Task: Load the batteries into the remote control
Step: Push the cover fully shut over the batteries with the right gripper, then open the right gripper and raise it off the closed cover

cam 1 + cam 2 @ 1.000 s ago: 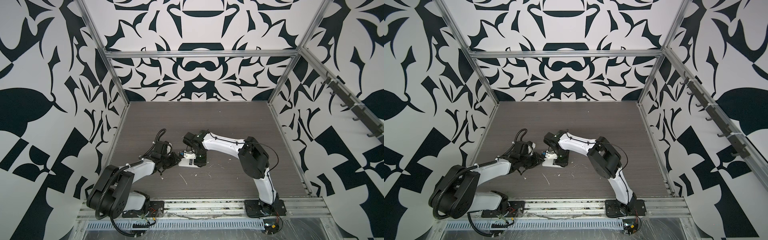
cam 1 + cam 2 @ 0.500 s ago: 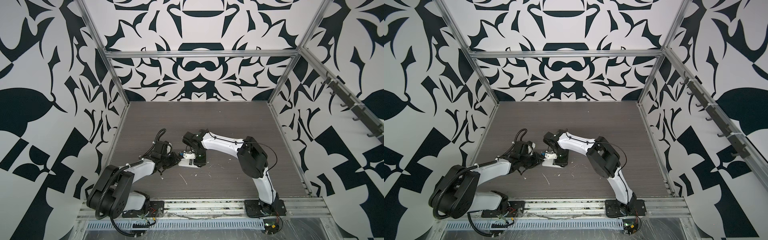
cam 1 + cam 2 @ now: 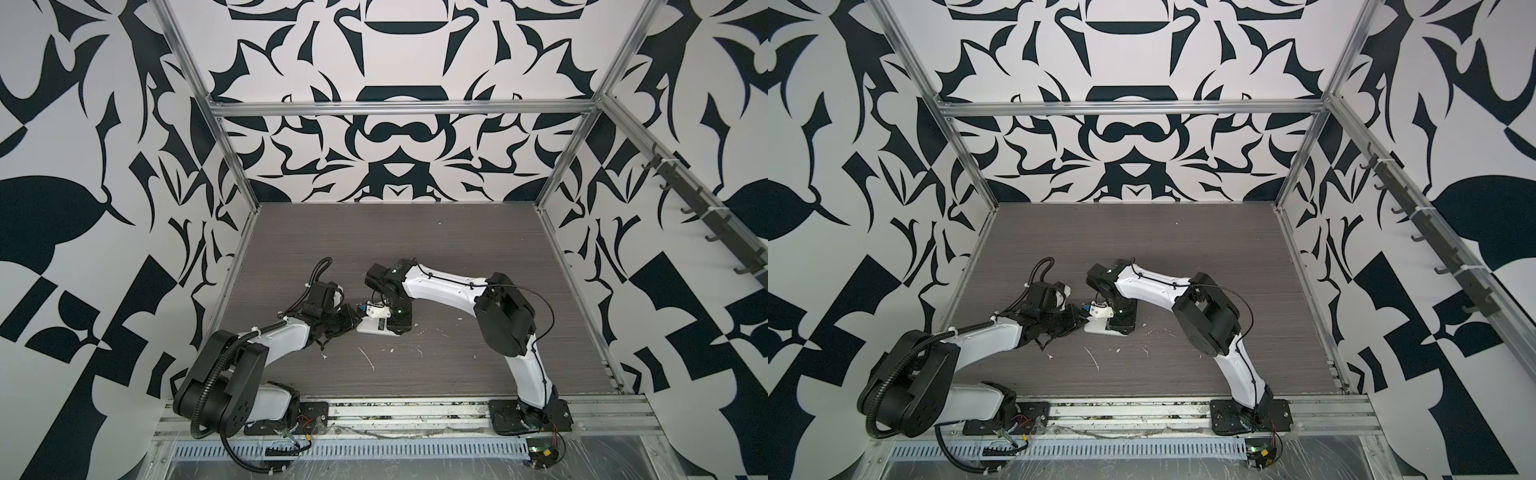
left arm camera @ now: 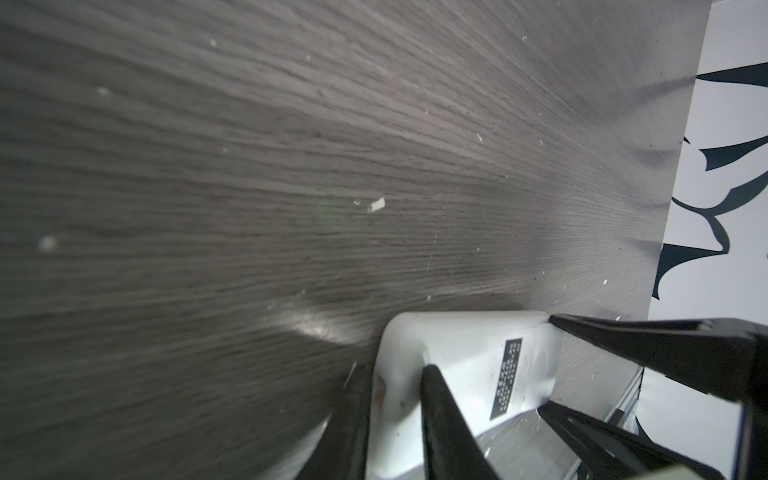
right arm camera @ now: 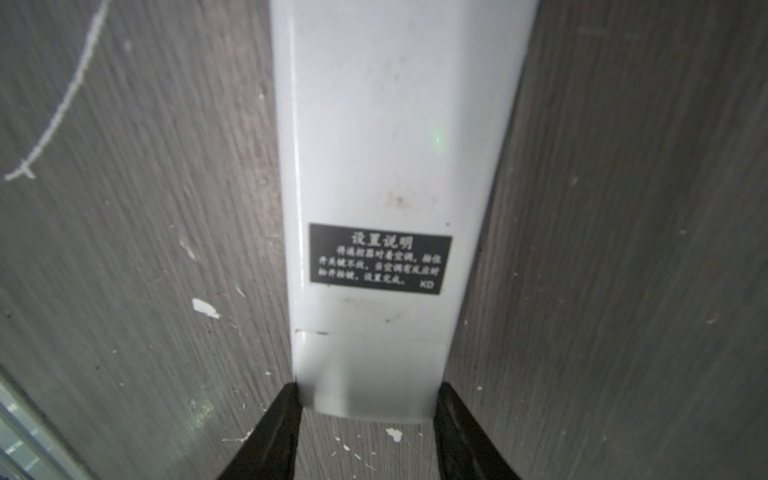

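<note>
Dark wood-grain tabletop (image 3: 436, 374) held the remote control (image 5: 386, 124), white back up, left of centre. Left gripper (image 4: 392, 370) pinched one end between nearly closed fingers; right gripper (image 5: 368, 390), about half open, clasped the other end's sides. Patterned walls (image 3: 395, 62) stood behind.

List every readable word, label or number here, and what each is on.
"设置说明": heading of the black label on the remote control's white back.
"KD": at the end of that label's last line.
The label's three smaller lines: too blurred to read reliably.
Left wrist view: same label, too small to read.
No other text is visible.
</note>
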Controlling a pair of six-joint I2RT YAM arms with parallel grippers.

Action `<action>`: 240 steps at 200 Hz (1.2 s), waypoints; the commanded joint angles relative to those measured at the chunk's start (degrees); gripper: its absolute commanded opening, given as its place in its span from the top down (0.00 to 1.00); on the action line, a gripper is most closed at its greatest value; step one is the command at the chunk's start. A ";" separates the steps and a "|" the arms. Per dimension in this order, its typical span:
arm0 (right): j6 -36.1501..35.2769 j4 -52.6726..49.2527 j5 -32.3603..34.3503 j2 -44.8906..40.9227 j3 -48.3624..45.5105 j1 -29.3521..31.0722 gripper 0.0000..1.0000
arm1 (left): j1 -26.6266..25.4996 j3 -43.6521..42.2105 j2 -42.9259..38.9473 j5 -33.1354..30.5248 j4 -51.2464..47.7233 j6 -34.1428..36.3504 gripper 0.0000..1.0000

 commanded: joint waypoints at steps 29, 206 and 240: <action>0.86 3.60 -3.84 -2.04 -0.59 0.89 0.45 | 0.08 -1.95 0.03 -1.34 -3.20 -0.17 0.75; 18.35 11.16 -6.39 -17.16 -12.02 -3.48 0.29 | 0.20 -2.03 -0.11 -1.45 -2.94 -0.07 0.75; 33.65 17.02 -9.62 -20.46 -17.72 -6.49 0.31 | 0.10 -2.06 -0.04 -1.19 -2.67 -0.06 0.75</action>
